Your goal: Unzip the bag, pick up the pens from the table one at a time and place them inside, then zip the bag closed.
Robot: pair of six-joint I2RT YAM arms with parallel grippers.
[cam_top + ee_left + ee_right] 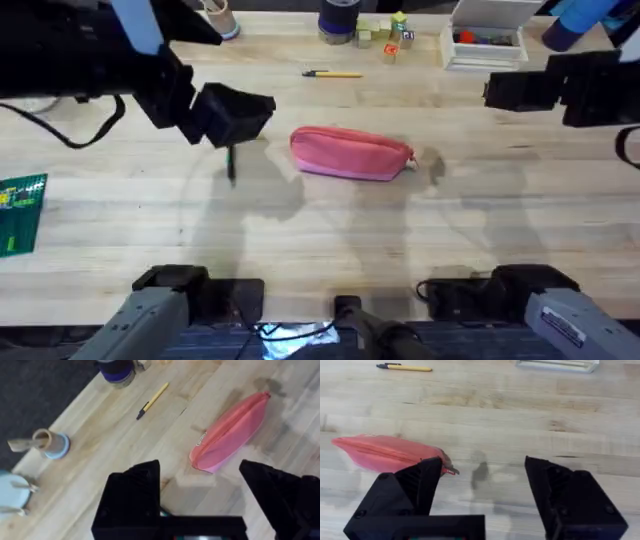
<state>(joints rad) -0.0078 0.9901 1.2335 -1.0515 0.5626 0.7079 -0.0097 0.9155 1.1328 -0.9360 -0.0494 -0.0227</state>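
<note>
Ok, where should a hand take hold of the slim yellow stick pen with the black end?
Grip the slim yellow stick pen mid-barrel, descending from straight above. It lies flat on the light wood plank table, with open table on both long sides, so fingers can close across its narrow width.

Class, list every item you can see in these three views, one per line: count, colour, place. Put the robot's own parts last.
bag: one, pink, mid-table, lying closed.
yellow pen: one, yellow with black end, beyond the bag.
dark pen: one, blackish, lying flat under the left pincer.
green card: one, green, left table edge.
blocks: several, mixed colours, far edge.
white box: one, white, far right.
dark jar: one, dark blue, far edge.
table: one, light wood.
left pincer: one, black, left of the bag.
right pincer: one, black, open, right of the bag.
</note>
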